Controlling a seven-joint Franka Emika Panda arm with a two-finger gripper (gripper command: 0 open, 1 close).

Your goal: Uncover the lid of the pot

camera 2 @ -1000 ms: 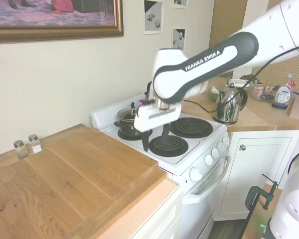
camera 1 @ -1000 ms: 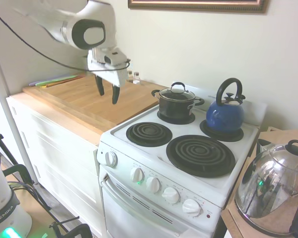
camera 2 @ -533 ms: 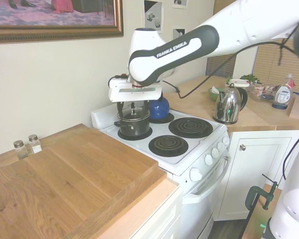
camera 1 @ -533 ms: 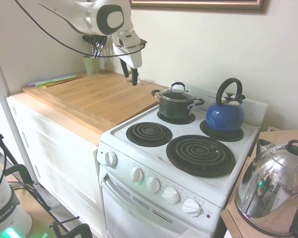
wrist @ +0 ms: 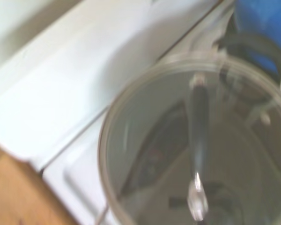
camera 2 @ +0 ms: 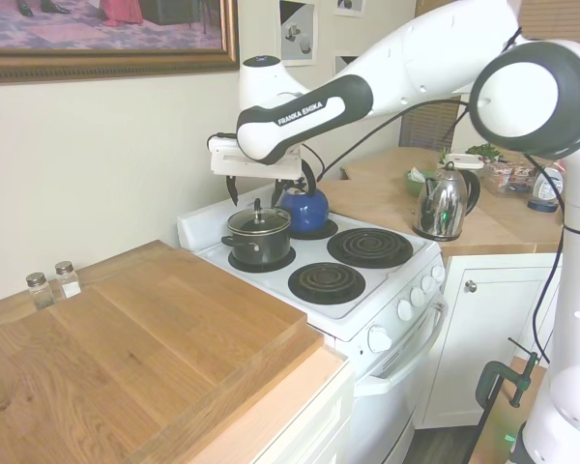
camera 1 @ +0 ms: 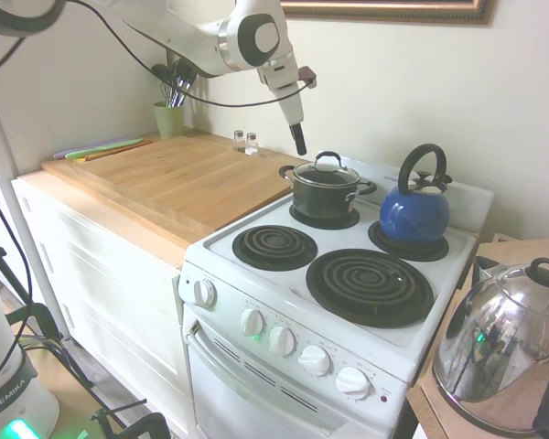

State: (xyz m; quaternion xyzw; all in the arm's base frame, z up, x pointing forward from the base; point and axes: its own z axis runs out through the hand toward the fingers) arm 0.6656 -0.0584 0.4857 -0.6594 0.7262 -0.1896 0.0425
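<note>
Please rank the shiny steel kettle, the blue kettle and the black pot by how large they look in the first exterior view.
1. Shiny steel kettle, largest, though it stands nearest the camera, so that may mislead.
2. and 3. Blue kettle with black arched handle and small black round pot: too alike to rank.

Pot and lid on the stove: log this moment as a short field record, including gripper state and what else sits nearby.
lid: seated on the pot, knob up
pot: on the stove's rear burner, beside the counter
gripper: above the lid, fingers open, no contact
blue kettle: on the other rear burner
steel kettle: on the counter past the stove
front burners: bare
task status: lid not yet lifted
</note>
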